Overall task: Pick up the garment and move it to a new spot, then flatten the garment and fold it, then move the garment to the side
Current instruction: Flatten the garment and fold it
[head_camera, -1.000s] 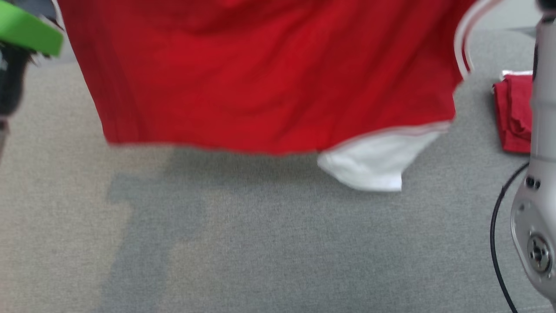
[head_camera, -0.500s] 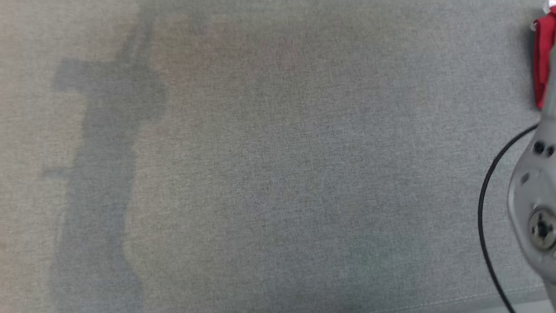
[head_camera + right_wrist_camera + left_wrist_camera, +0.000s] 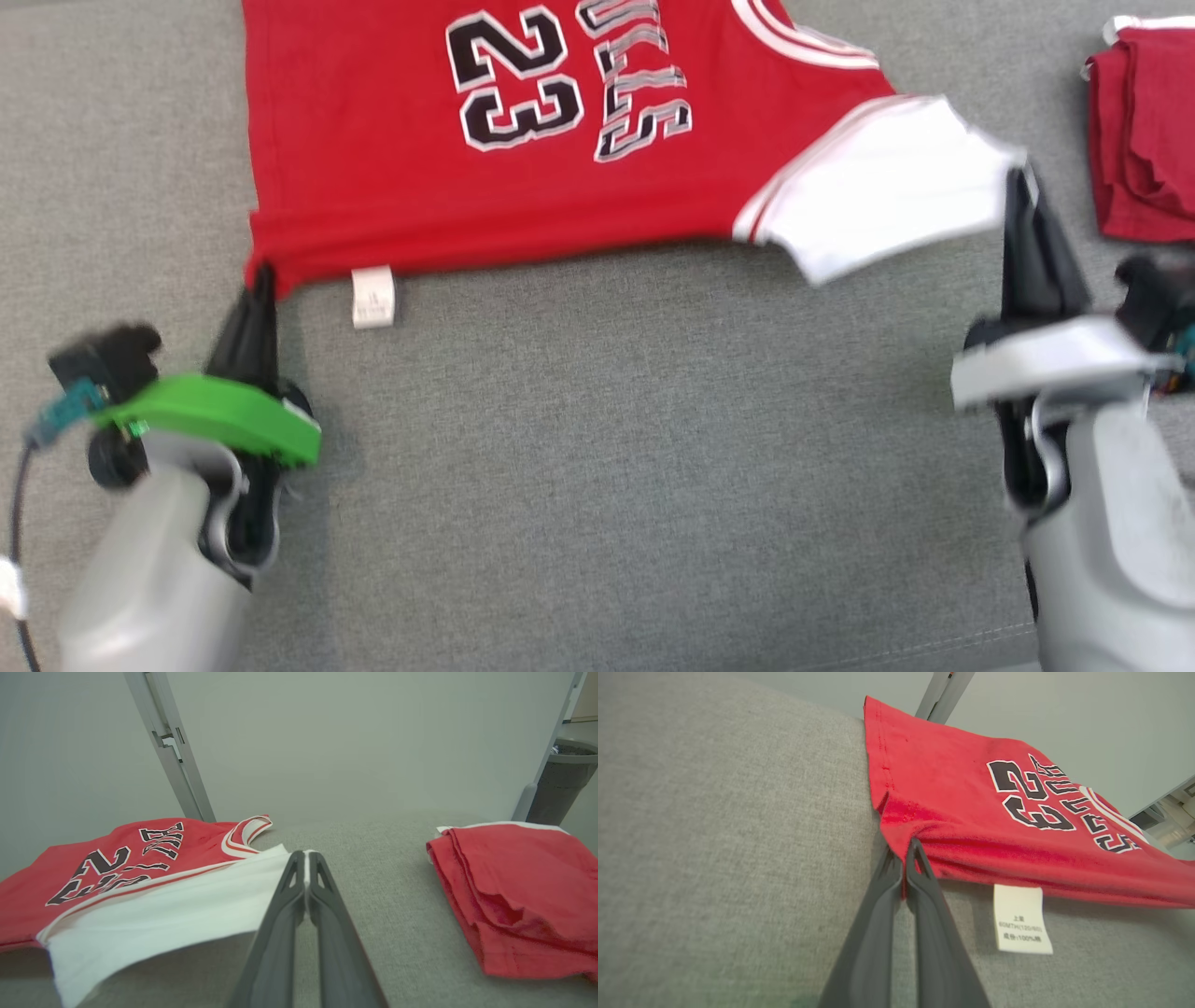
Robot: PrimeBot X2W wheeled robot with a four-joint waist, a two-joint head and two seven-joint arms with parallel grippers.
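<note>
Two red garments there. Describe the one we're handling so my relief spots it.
On the grey surface, look far middle: the red jersey lies spread out. Unlike the folded red garment at right, it bears a black 23 and a white sleeve, and the left gripper and right gripper pinch its near edge.

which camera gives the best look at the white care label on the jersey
The left wrist view: the care label lies large and close at the red jersey hem, its print visible. The head view shows it as a small white tab beside the left gripper. The right wrist view faces the jersey's white sleeve.
</note>
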